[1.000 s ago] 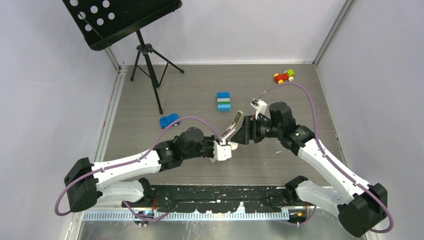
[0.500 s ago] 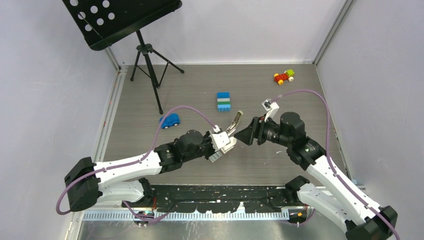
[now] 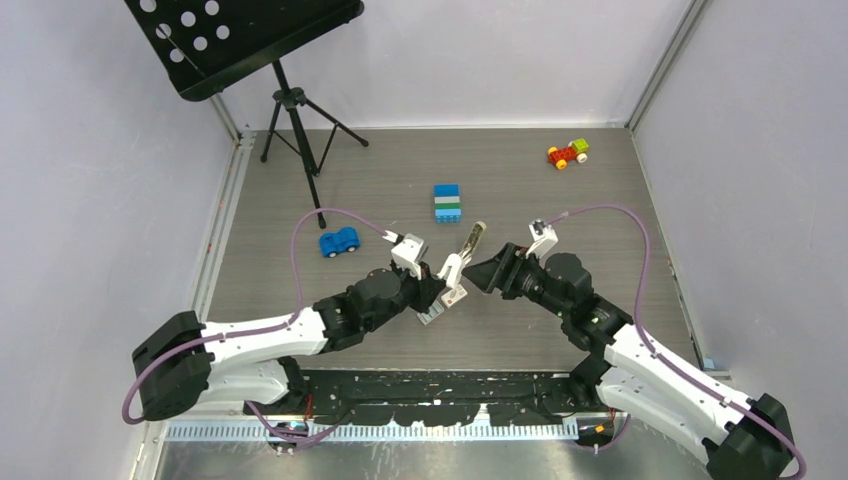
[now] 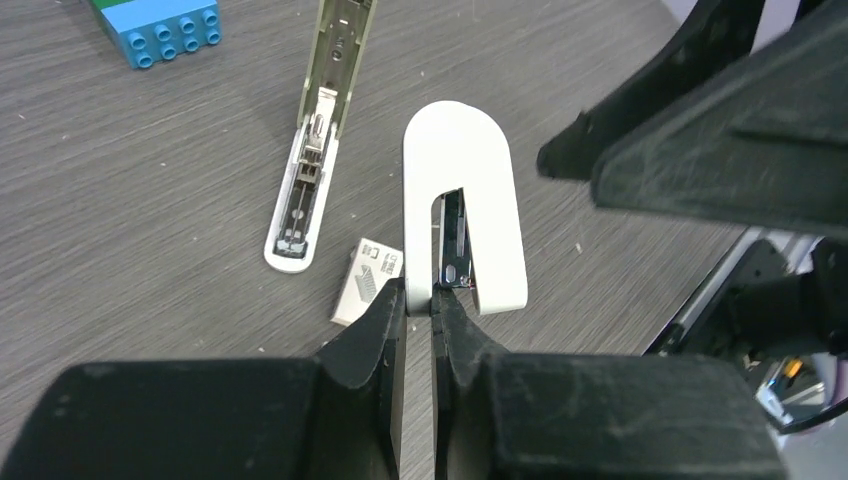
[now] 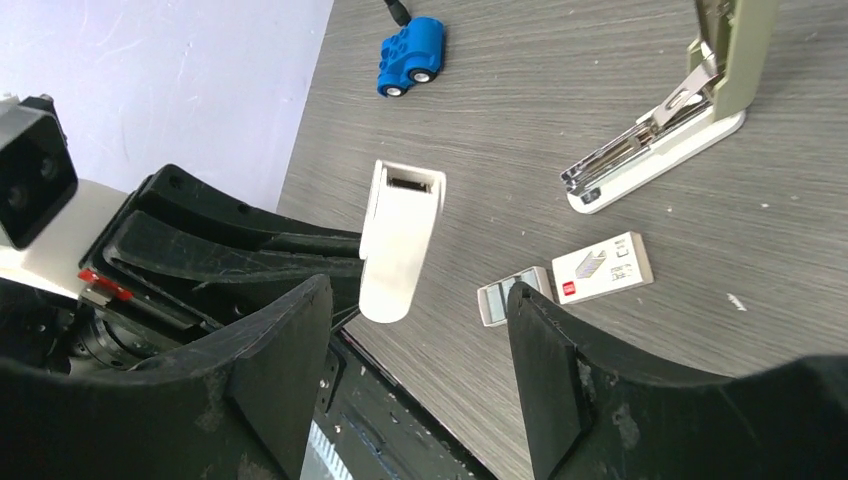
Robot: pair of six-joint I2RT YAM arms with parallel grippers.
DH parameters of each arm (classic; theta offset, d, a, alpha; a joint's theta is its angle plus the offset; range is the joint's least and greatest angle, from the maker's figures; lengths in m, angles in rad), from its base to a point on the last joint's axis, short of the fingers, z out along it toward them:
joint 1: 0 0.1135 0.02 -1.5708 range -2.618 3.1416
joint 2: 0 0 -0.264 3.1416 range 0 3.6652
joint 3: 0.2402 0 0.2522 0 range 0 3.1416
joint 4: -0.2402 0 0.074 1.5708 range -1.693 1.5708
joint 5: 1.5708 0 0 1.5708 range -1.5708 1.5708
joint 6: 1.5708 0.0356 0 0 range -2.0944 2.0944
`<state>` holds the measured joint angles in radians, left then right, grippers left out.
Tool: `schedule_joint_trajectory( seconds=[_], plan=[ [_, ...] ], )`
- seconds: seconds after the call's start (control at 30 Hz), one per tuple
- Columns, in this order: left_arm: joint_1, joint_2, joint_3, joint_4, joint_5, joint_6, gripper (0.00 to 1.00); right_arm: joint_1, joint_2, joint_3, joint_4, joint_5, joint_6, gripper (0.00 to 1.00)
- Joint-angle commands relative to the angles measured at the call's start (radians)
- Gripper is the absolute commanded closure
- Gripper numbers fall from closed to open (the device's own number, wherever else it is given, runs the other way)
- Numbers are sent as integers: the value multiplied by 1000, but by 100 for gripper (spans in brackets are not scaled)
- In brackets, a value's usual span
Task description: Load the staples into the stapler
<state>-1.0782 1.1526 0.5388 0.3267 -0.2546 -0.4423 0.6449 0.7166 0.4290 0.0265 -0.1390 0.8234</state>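
Left claw [image 4: 420,296] is clamped on the white clip [image 4: 458,145], held off the tabletop [image 3: 560,200]. The right claw [image 5: 415,370] stands apart and empty, close opposite. The stapler [image 5: 680,120] lies open, with the staples [image 5: 508,295] beside their box [image 5: 603,268], nearer the arms. The claws could knock together, or the thin pinch could let the clip slip. The surface is grey wood-grain, with pale walls [image 3: 480,60] and a music stand [image 3: 240,40] at back-left.
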Motion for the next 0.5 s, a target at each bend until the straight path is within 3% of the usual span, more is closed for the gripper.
schedule_joint_trajectory(
  seconds=[0.0,0.2,0.47],
  plan=[
    [-1,19,10,115,-57,-160,100,70,42,-18,162,116,76,31],
    [-2,43,19,115,-56,-199,100,156,142,-3,229,187,80,34],
    [-1,31,12,104,-74,-212,100,186,201,5,250,234,83,51]
  ],
)
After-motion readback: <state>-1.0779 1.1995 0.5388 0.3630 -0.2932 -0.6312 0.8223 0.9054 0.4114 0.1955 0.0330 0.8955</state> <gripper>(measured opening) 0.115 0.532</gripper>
